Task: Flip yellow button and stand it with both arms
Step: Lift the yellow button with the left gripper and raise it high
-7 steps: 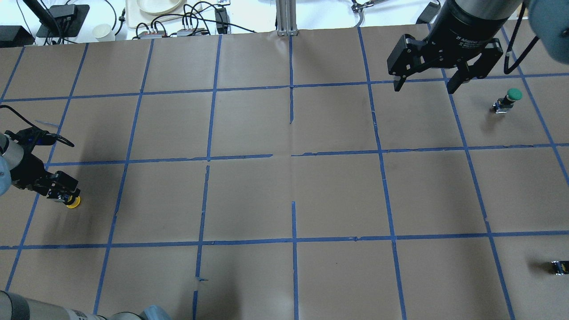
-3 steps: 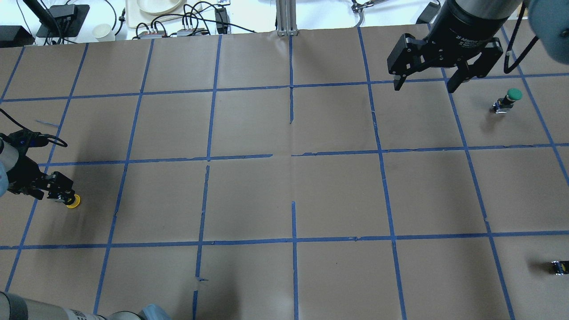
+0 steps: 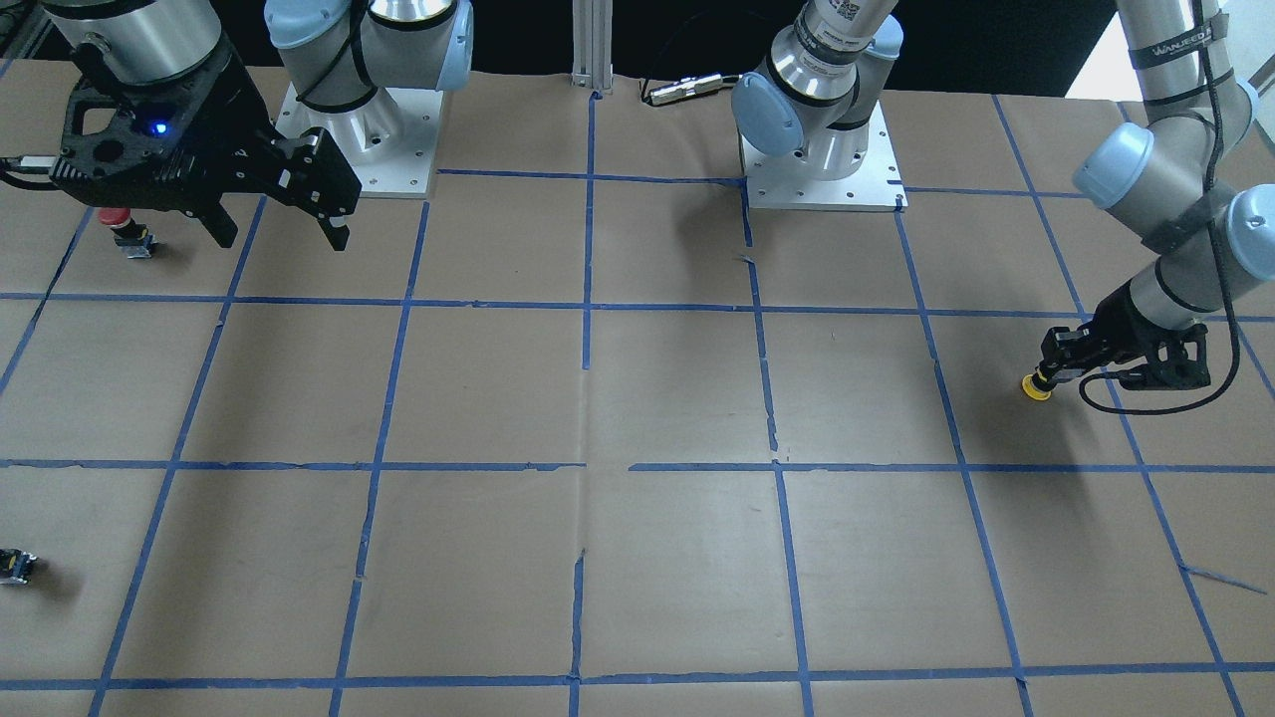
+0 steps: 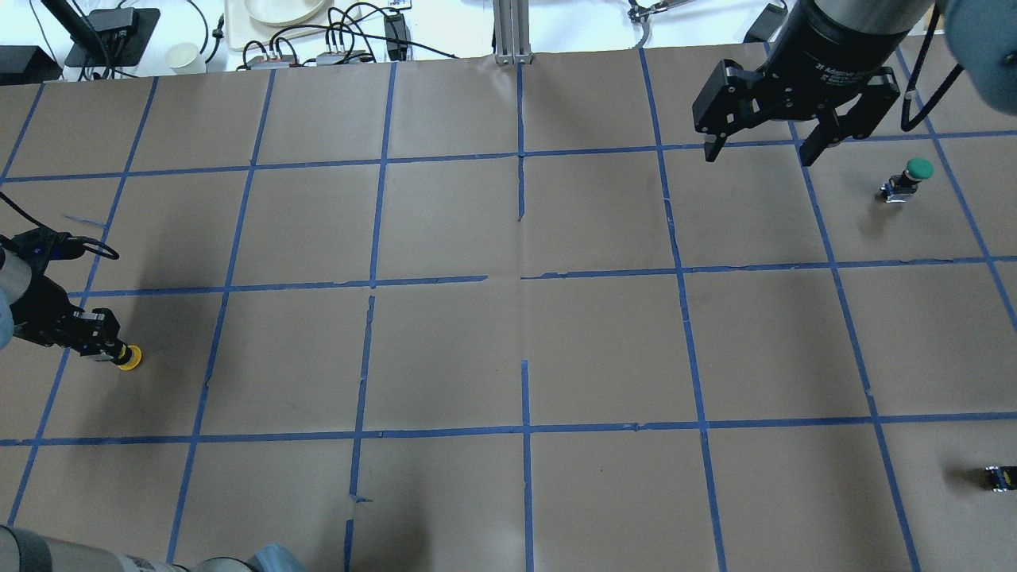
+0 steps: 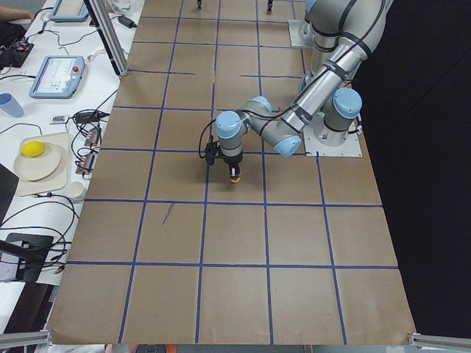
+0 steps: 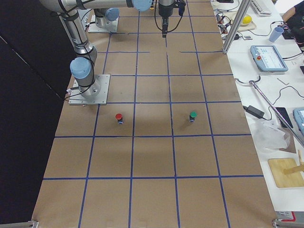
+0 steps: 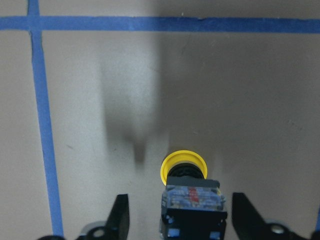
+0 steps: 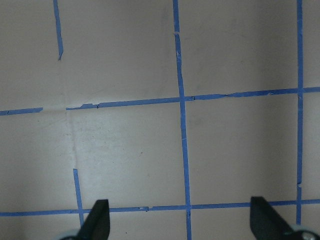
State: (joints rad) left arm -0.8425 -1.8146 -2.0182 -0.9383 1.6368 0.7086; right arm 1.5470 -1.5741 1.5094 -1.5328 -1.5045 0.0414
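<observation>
The yellow button (image 7: pixel 184 170) stands upside down on the brown paper, with its cap pointing away from my left gripper (image 7: pixel 182 220). Its black-and-grey body sits between the two fingers. The jaws are open; there is a gap at the left finger and the right finger is close to the body. In the overhead view the button (image 4: pixel 129 359) and the left gripper (image 4: pixel 102 340) are at the far left edge. They also show in the front-facing view, the button (image 3: pixel 1036 388) and the gripper (image 3: pixel 1058 366). My right gripper (image 4: pixel 759 156) hangs open and empty at the far right, high above the table.
A green-capped button (image 4: pixel 914 176) stands right of the right gripper. A red-capped button (image 3: pixel 125 231) stands near the right arm's base. In the overhead view it is at the near right edge, its cap out of the picture. Cables and a plate lie beyond the table's far edge.
My left gripper has shifted a little toward the table's left edge and its fingers look closer together around the button's body. The button stays nearly in place. The right arm has not moved.
</observation>
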